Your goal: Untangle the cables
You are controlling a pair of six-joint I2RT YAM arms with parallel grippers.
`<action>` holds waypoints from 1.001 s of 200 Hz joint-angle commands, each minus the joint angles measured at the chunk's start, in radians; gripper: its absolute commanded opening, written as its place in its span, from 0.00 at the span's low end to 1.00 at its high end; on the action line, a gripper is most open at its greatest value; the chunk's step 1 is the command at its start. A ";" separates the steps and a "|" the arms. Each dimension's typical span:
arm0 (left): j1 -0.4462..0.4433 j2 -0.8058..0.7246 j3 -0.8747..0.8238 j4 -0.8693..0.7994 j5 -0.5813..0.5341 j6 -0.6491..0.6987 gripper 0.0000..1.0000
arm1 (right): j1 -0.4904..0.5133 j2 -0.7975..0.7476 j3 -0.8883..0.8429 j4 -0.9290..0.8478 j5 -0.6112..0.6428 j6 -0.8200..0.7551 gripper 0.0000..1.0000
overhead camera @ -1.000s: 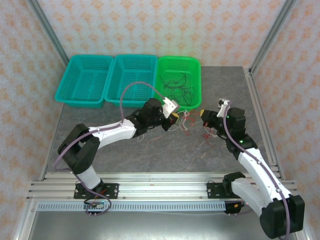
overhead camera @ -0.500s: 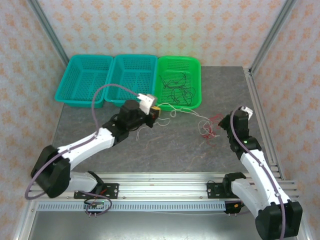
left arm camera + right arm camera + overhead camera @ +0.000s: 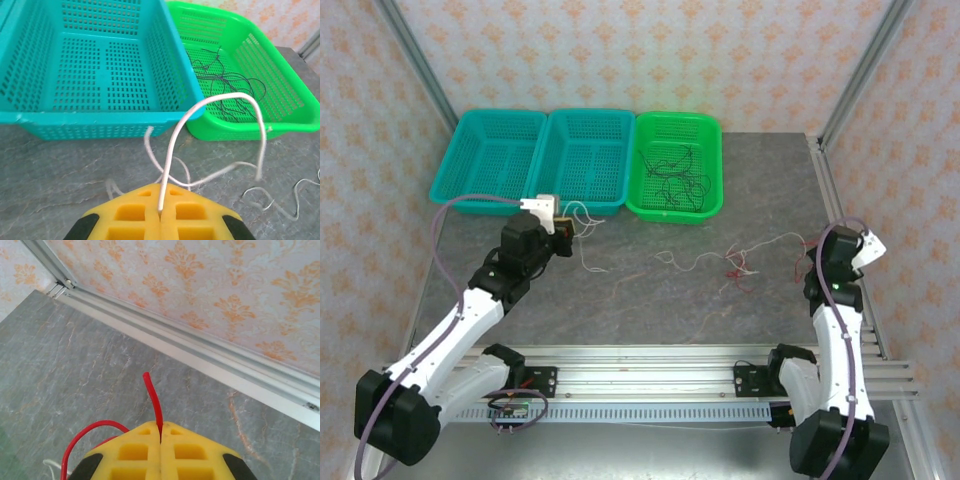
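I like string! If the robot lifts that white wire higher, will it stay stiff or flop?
Probably flop: the white wire curls in a loose loop past the left gripper and trails along the table. It looks very thin, so likely light. It might slip, since the shut gripper pinches one thin strand.

- teal basket [image 3: 90, 119], green basket [image 3: 240, 131]: smooth, shiny plastic
- table [image 3: 650, 310]: dull grey, like stone
- white cable [image 3: 167, 167], red cable [image 3: 153, 396]: smooth
- rail [image 3: 200, 356]: pale metal
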 commanded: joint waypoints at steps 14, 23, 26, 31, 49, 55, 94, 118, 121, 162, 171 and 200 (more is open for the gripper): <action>0.002 -0.068 0.034 0.022 0.174 -0.025 0.00 | -0.004 0.006 -0.018 0.113 -0.267 0.049 0.00; 0.002 -0.074 0.083 0.023 0.216 -0.033 0.00 | -0.003 0.002 -0.045 0.178 -0.360 0.069 0.00; 0.002 -0.074 0.103 0.022 0.225 -0.036 0.00 | -0.003 0.001 -0.053 0.198 -0.393 0.078 0.00; 0.003 -0.073 0.141 0.018 0.237 -0.039 0.00 | -0.002 0.000 -0.067 0.228 -0.434 0.094 0.00; 0.002 -0.047 0.291 -0.012 0.220 -0.023 0.00 | 0.003 0.002 -0.093 0.298 -0.510 0.134 0.00; 0.002 -0.028 0.339 -0.032 0.196 -0.007 0.00 | 0.006 0.004 -0.095 0.305 -0.519 0.135 0.00; 0.002 0.170 0.720 -0.113 0.061 0.114 0.00 | 0.014 -0.004 -0.093 0.301 -0.549 0.127 0.00; 0.004 0.307 0.916 -0.042 0.041 0.179 0.00 | 0.014 -0.017 -0.087 0.286 -0.557 0.121 0.00; 0.004 0.325 0.943 -0.032 0.039 0.187 0.00 | 0.015 -0.019 -0.086 0.284 -0.557 0.121 0.00; 0.058 0.645 1.336 -0.050 0.026 0.216 0.00 | 0.015 -0.054 -0.087 0.256 -0.553 0.121 0.00; 0.075 0.713 1.410 -0.068 0.027 0.205 0.00 | 0.015 -0.067 -0.087 0.247 -0.553 0.119 0.00; 0.129 0.899 1.582 -0.143 0.031 0.154 0.00 | 0.014 -0.107 -0.087 0.211 -0.548 0.104 0.00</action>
